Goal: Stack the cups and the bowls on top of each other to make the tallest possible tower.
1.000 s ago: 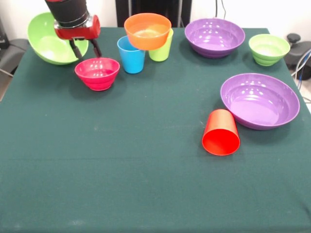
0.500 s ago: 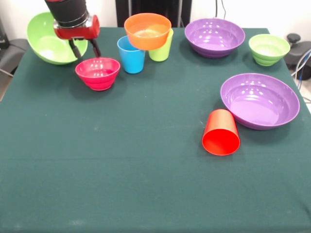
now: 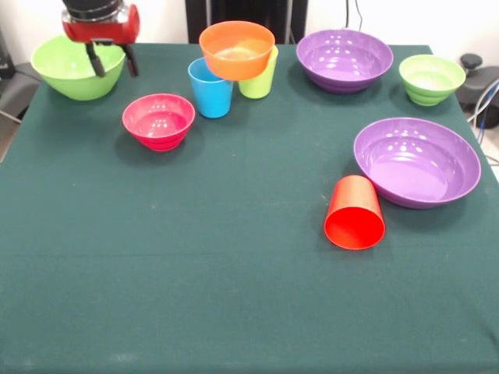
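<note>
1. One red cup (image 3: 355, 213) lies tipped on its side nearest the camera, mouth forward, just beside the large purple bowl (image 3: 417, 160); being light, glossy plastic, it will likely roll, so grip across its wall.
2. Mid-table, the pink bowl (image 3: 158, 120) stands upright and empty; its thin rim looks the best hold.
3. Farther back, the blue cup (image 3: 210, 88) and lime cup (image 3: 259, 78) stand together, and the orange bowl (image 3: 237, 49) seems perched on them; what supports it is hidden.
4. Along the far edge sit a second purple bowl (image 3: 345, 59), a small green bowl (image 3: 431, 79) and the large lime bowl (image 3: 76, 68), all empty.
5. Over the lime bowl, the gripper (image 3: 110, 59) hangs, fingers spread, holding nothing.
</note>
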Robot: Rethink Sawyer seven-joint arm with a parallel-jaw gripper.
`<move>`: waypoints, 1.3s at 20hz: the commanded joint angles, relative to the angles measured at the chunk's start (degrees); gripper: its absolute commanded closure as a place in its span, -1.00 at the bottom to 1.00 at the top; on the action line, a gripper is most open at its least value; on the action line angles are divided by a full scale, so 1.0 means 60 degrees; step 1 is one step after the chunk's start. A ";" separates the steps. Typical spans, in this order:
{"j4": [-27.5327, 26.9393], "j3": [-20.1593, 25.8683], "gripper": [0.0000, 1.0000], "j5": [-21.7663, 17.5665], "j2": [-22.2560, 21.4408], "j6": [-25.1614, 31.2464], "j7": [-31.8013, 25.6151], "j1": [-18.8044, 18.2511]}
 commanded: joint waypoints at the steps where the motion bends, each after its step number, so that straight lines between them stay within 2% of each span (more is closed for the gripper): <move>1: 0.0499 -0.0247 -1.00 0.0025 -0.0406 0.0298 -0.0752 0.0168; 12: 0.0542 -0.0334 -1.00 -0.0038 -0.0329 0.0153 -0.0655 0.0198; 26: 0.0731 -0.0381 -1.00 -0.0314 0.0018 -0.0168 -0.0935 -0.0473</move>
